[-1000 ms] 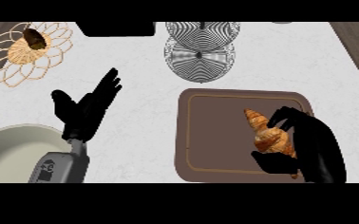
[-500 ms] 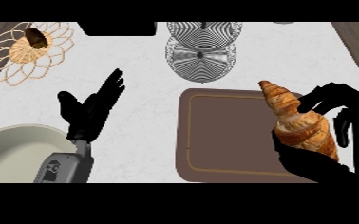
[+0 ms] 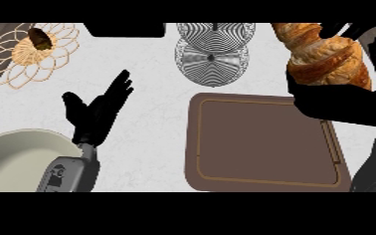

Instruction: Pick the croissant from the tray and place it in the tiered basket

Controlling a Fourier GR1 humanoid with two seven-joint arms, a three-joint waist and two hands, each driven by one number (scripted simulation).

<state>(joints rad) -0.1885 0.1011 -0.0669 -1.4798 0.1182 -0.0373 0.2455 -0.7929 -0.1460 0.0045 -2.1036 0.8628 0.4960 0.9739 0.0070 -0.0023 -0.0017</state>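
Lifted higher since the earlier frame, the croissant (image 3: 323, 55) sits clasped in the curled right hand (image 3: 334, 99) above the brown tray (image 3: 264, 144), right of the tiered basket (image 3: 214, 52), while the left hand (image 3: 95, 110) rests open.

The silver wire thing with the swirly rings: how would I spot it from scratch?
Start at the brown rectangular tray on the pale counter and look just past its far edge. There stands the tiered basket, two stacked round silver wire dishes seen from above. Unlike the flat golden wire trivet at far left, it is grey with tight concentric rings.
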